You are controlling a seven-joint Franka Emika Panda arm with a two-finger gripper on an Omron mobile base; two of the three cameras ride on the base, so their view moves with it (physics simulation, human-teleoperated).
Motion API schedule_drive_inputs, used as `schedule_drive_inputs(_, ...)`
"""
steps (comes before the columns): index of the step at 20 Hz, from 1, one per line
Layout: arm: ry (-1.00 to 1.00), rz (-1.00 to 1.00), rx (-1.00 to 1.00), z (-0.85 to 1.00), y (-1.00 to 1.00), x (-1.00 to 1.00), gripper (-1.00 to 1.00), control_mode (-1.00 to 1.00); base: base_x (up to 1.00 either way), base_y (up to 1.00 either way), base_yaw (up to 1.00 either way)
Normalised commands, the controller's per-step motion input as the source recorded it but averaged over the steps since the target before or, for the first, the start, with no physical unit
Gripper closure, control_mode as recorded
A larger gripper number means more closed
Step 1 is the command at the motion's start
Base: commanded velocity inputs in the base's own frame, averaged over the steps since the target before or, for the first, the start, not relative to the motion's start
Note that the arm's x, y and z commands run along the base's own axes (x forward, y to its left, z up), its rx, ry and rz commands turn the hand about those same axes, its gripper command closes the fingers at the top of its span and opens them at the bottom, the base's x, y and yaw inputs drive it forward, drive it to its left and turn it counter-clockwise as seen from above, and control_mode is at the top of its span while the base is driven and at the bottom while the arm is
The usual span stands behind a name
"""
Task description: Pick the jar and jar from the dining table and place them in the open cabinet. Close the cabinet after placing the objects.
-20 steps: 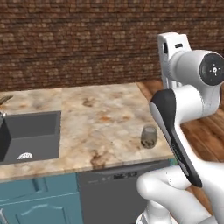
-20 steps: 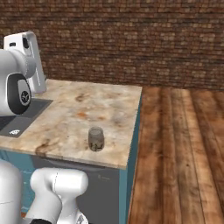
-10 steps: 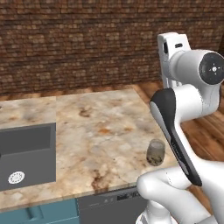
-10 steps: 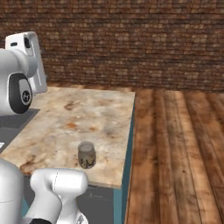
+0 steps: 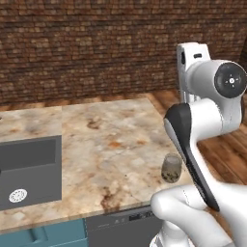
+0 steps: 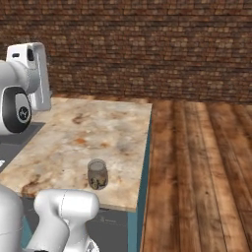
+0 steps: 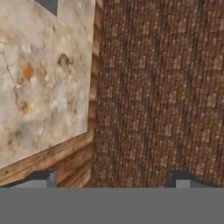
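One small jar [image 5: 171, 168] sits upright on the marbled worktop [image 5: 111, 144], near its front edge and well apart from the sink [image 5: 29, 169], while the gripper [image 7: 113, 177] hangs up high with its jaws wide open, holding nothing.

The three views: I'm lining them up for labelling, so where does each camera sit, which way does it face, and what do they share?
Left base view: behind the arm's left, facing the table, sink, jar; arm at right.
Right base view: behind its right, facing the table's end and floor; arm at left.
Hand view: on the hand, facing the brick wall; open gripper.
Both base views share the jar.
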Motion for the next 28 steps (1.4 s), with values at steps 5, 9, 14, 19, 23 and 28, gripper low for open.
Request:
schedule_drive_inputs(5,0.11,-0.24,0.10,-0.34,0.00,-0.09,-1.00,-1.00,0.00,0.00,0.00)
schedule_drive_inputs(9,0.10,-0.23,0.12,-0.31,0.00,-0.04,-1.00,-1.00,0.00,0.00,0.00)
schedule_drive_inputs(14,0.19,-0.12,0.13,-0.28,0.00,-0.02,-1.00,-1.00,0.00,0.00,0.00)
schedule_drive_inputs(19,0.17,-0.06,0.15,-0.36,0.00,-0.07,-1.00,-1.00,0.00,0.00,0.00)
schedule_drive_inputs(23,0.12,-0.06,0.13,-0.38,0.00,-0.09,-1.00,-1.00,0.00,0.00,0.00)
schedule_drive_inputs(28,0.03,-0.11,0.08,-0.45,-0.01,-0.28,-1.00,-1.00,0.00,0.00,0.00)
